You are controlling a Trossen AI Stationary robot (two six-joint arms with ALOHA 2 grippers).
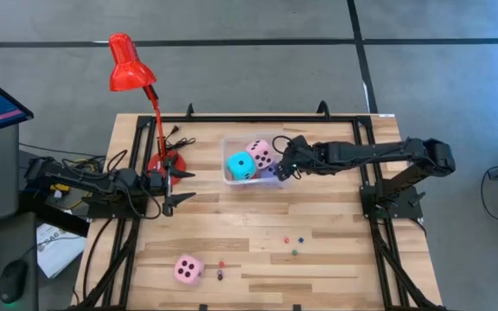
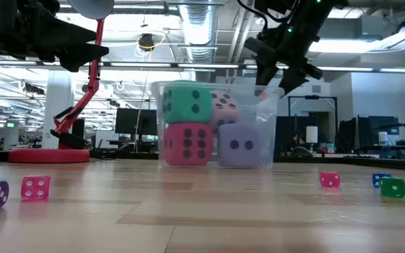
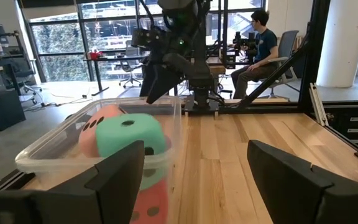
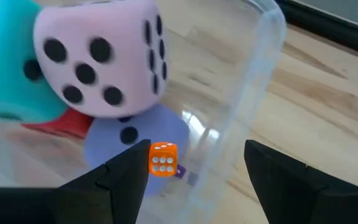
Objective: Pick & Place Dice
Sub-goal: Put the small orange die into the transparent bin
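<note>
1. Clear bin (image 1: 229, 175) mid-table holds cyan die (image 1: 240, 165), pink die (image 1: 260, 154), red die (image 2: 186, 144), lavender die (image 2: 240, 146).
2. Right gripper (image 1: 282, 161) hovers over the bin's right edge, fingers parted, empty.
3. Left gripper (image 1: 180, 186) waits left of the bin, fingers parted, empty.
4. Second pink die (image 1: 188, 269) lies near-left, alone.

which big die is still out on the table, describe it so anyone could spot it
Start at the clear plastic bin in the middle of the wooden table, then look to the near edge on the left arm's side. The pink die lies there alone on bare wood, far larger than the tiny dice scattered nearby.
</note>
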